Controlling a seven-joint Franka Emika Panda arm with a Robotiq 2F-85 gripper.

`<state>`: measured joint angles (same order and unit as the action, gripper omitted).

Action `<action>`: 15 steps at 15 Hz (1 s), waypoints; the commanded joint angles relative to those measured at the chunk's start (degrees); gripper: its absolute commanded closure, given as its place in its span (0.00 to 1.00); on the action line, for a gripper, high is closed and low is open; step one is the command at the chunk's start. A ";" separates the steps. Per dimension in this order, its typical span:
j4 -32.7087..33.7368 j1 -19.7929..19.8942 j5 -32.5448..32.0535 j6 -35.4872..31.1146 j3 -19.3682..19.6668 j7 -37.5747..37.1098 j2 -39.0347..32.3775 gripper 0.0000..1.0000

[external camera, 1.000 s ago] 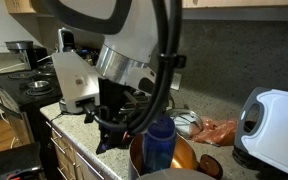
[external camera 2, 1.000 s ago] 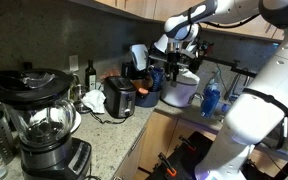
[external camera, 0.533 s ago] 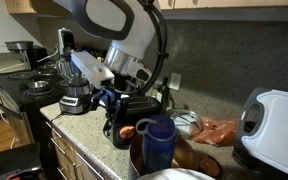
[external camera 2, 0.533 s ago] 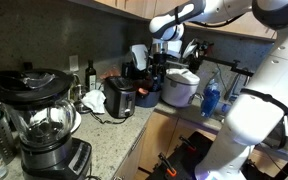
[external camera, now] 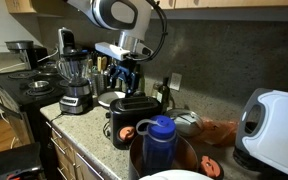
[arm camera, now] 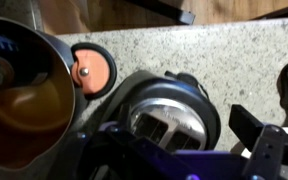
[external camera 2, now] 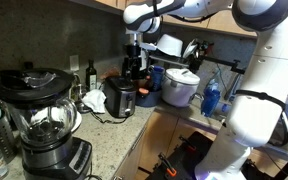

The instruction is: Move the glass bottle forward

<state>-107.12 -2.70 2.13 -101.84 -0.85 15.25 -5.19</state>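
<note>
So the big white arm (external camera 2: pixel 174 10) reaches in over the counter, and its gripper (external camera 2: pixel 134 68) hangs just above the black toaster (external camera 2: pixel 121 97). The jaws are wide open. The glass bottle (external camera 2: pixel 91 75) stands upright by the back wall, near the toaster and clear of the gripper.

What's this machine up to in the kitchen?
A robot arm is reaching over a cluttered kitchen counter. Its claw hangs in the air close to the black toaster, and it is wide open. The tall dark glass bottle it is meant to move stands untouched by the back wall, between the blender and the toaster.
</note>
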 commanded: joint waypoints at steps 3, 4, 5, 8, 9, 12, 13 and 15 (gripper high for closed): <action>10.13 0.93 1.88 -15.16 -0.55 -5.04 -10.97 0.00; 11.06 1.05 2.26 -18.63 -0.78 -4.89 -12.74 0.00; 11.89 1.08 2.38 -22.49 -0.93 -4.93 -14.50 0.00; 14.46 1.52 4.71 -33.17 -2.10 -3.96 -19.35 0.00; 15.60 1.52 5.04 -35.41 -2.52 -3.98 -20.85 0.00; 19.52 0.72 3.65 -40.23 -3.28 -4.79 -24.40 0.00; 20.65 0.45 3.27 -41.97 -3.45 -5.13 -25.32 0.00; 22.62 0.00 2.78 -44.94 -3.70 -5.62 -26.89 0.00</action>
<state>-88.72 -2.27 5.90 -143.77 -4.01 11.62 -29.38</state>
